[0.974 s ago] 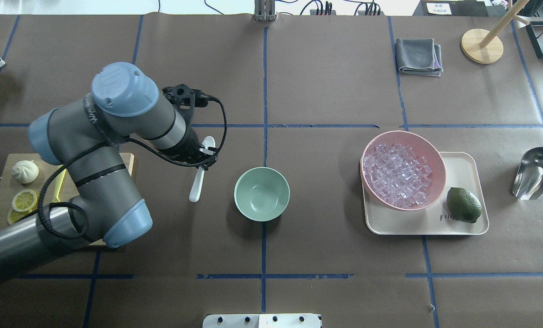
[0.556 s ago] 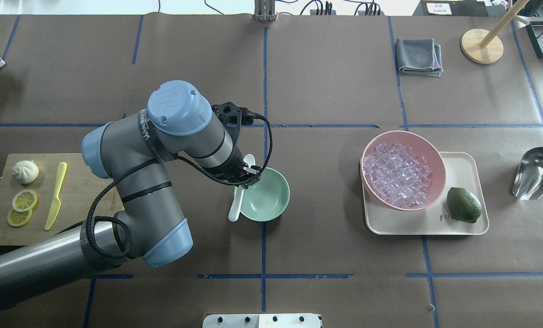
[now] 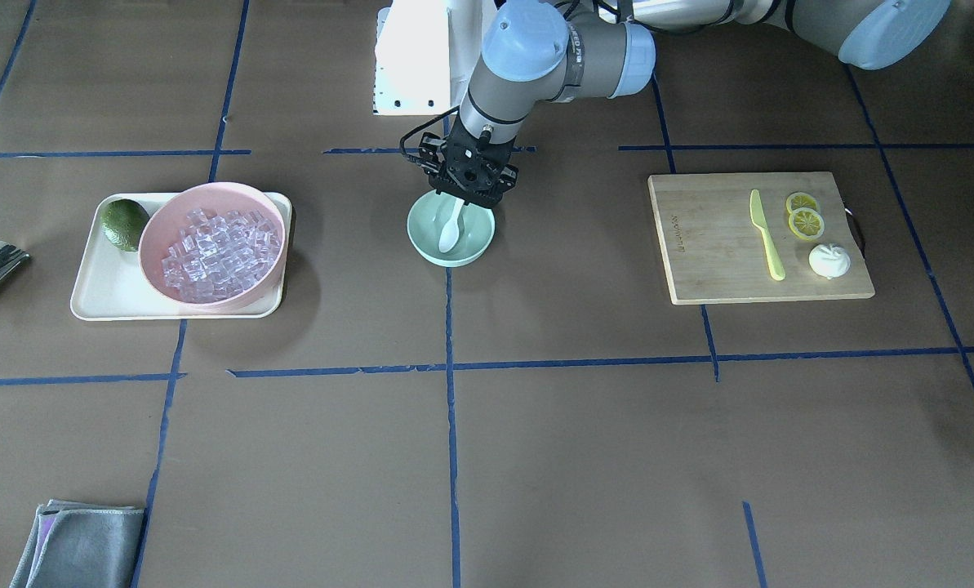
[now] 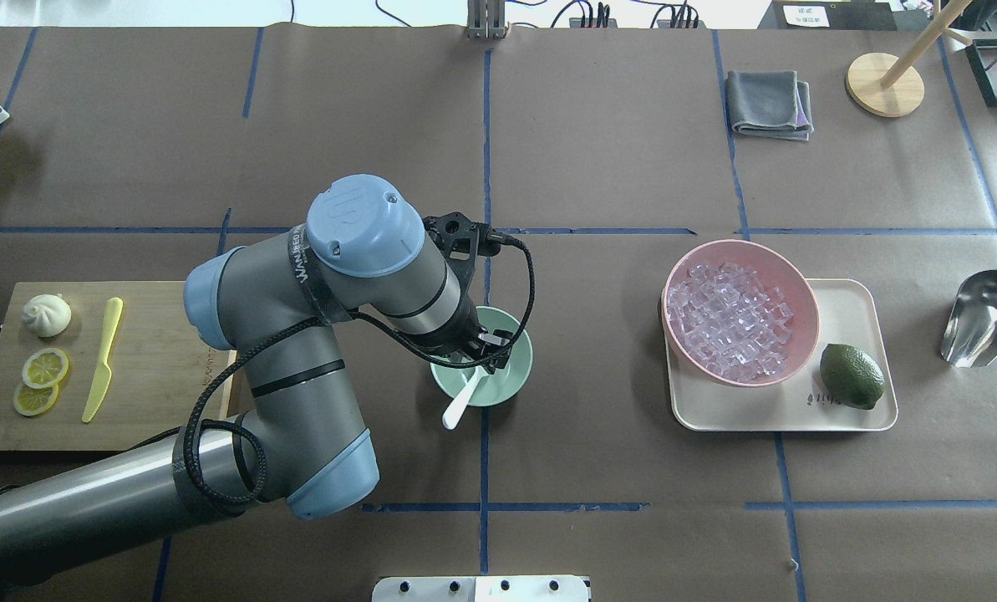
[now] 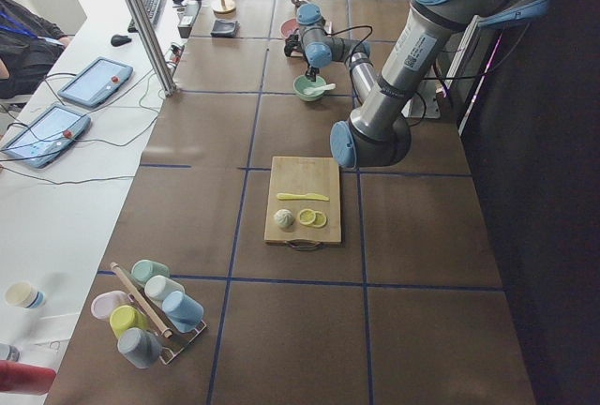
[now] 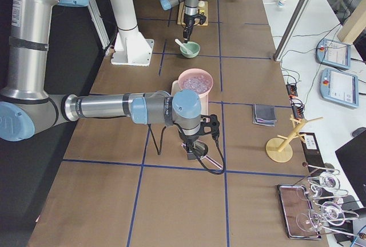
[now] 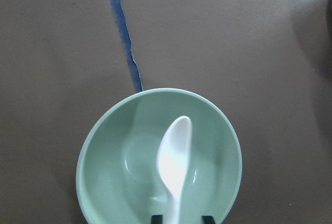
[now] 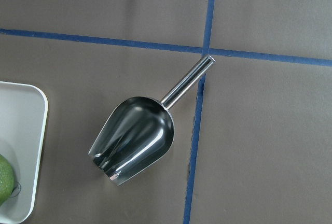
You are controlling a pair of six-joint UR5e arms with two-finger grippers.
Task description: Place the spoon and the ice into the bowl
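The white spoon [image 7: 174,164] lies in the mint-green bowl [image 7: 109,167], scoop inside. Its handle [image 4: 463,400] sticks out over the rim nearest the robot. My left gripper [image 4: 488,353] hovers just above the bowl [image 4: 521,359]. In the left wrist view its fingertips [image 7: 155,218] stand apart on either side of the handle with gaps, so it is open. The ice [image 4: 732,322] fills the pink bowl [image 4: 807,288] on the right. My right gripper [image 6: 193,147] shows only in the exterior right view, so I cannot tell its state.
The pink bowl and a lime [image 4: 852,376] sit on a cream tray [image 4: 849,301]. A metal scoop [image 8: 137,138] lies right of the tray. A cutting board [image 4: 164,368] with a yellow knife [image 4: 101,359], lemon slices and a bun is at the left. A grey cloth [image 4: 770,103] lies beyond the tray.
My left arm carried the spoon rightward from beside the bowl to over it. The spoon has swung to a new angle and now rests in the bowl.
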